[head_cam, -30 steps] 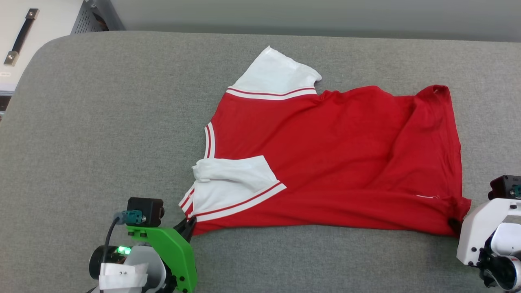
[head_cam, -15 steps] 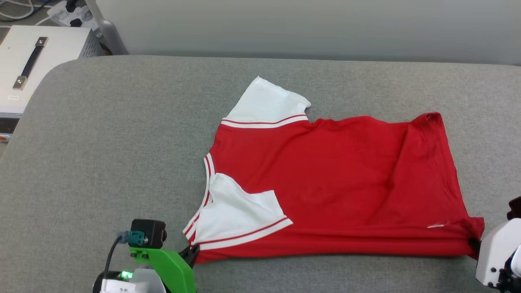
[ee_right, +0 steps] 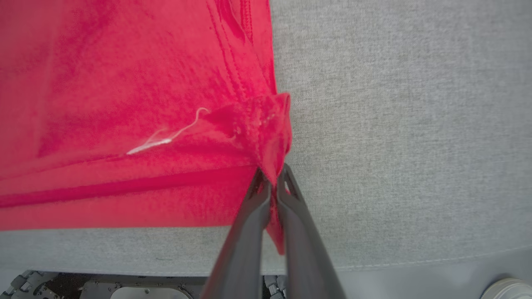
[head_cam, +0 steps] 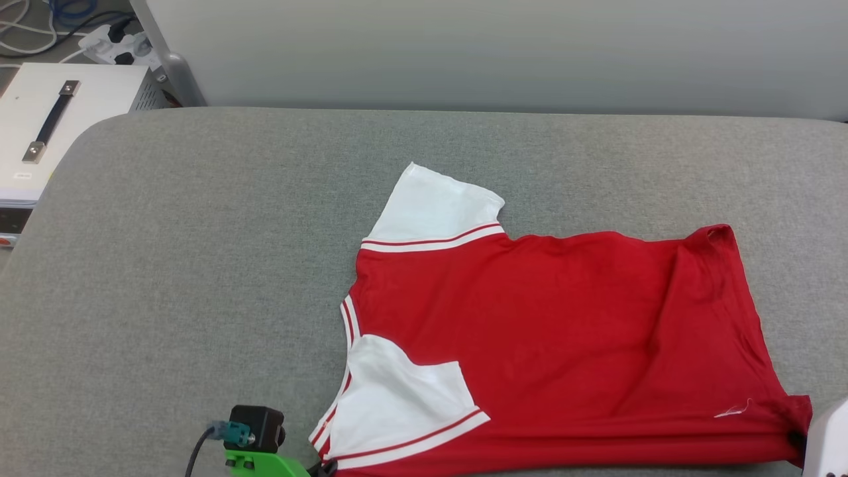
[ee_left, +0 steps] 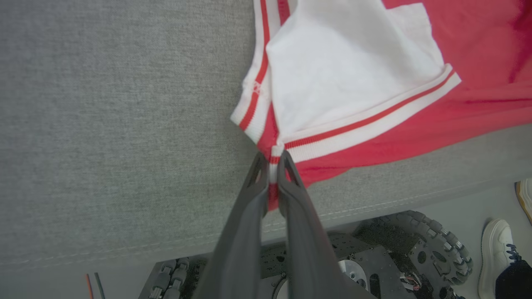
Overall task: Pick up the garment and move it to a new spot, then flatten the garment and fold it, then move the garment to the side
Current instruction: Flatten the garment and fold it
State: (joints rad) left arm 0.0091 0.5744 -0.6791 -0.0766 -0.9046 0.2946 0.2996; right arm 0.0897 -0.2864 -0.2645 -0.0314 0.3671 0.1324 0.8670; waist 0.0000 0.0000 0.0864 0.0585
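You have the grey padded table [head_cam: 199, 278] stretching ahead of both grippers, with the garment [head_cam: 563, 344] spread on it between them, plain red side up, one white sleeve folded over it. Your left gripper [ee_left: 272, 160] is pinched tight on the shoulder corner beside the striped sleeve trim. Your right gripper [ee_right: 272, 176] is pinched on the bunched hem corner, with a loose white thread [ee_right: 166, 139] just beyond its tips.
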